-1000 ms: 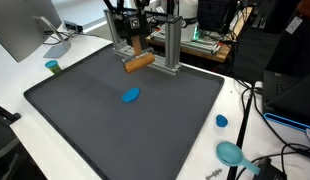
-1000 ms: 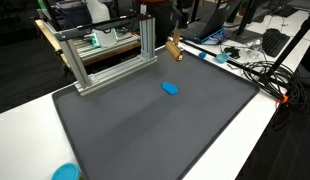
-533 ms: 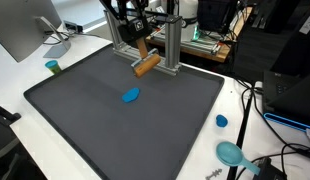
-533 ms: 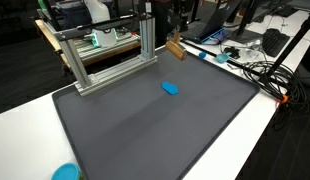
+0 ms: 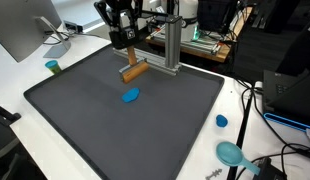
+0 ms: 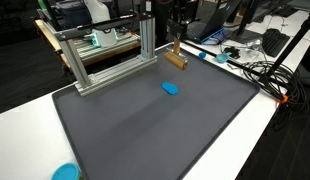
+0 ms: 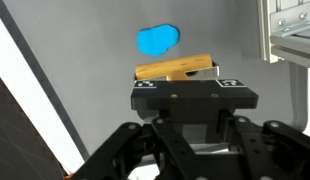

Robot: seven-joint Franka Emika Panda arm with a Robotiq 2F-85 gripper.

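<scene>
The end effector (image 5: 129,57) holds a wooden roller (image 5: 134,72) tight between its fingers. The roller hangs in the air right under the end effector, above the dark counter (image 5: 95,125). A small blue thing (image 5: 130,96) lies on the counter, down below and a bit ahead of the end effector. A metal frame (image 5: 171,45) stands close beside the end effector.

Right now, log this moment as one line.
pincer: shut on wooden roller | wooden roller: held over dark mat | blue object: on mat, apart from roller
</scene>
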